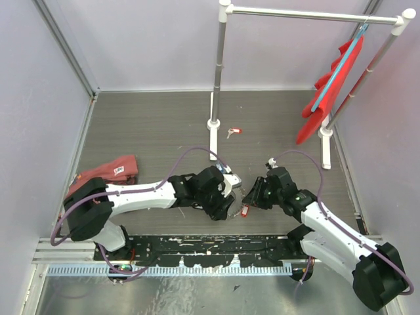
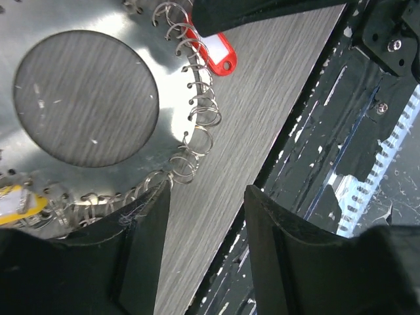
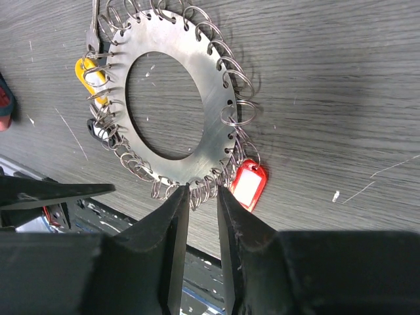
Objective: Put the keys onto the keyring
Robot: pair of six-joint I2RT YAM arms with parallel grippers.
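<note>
The keyring (image 3: pixel 213 98) is a flat silvery disc with a round hole and many small wire loops round its rim. Three tags hang from those loops: a red one (image 3: pixel 248 186), a yellow one (image 3: pixel 88 71) and a black one (image 3: pixel 98 131). My right gripper (image 3: pixel 202 190) is part open over the loops at the near rim, beside the red tag. My left gripper (image 2: pixel 207 193) stands open with only table between its fingers, and its left finger (image 2: pixel 141 243) is above the keyring (image 2: pixel 85 98) at the rim. Another key with a red tag (image 1: pixel 233 132) lies by the rack's foot.
A white clothes rack (image 1: pixel 220 72) stands at the back with a red garment (image 1: pixel 328 85) on its right end. A red cloth (image 1: pixel 108 172) lies at the left. A black rail (image 1: pixel 210 246) runs along the near table edge, close under both grippers.
</note>
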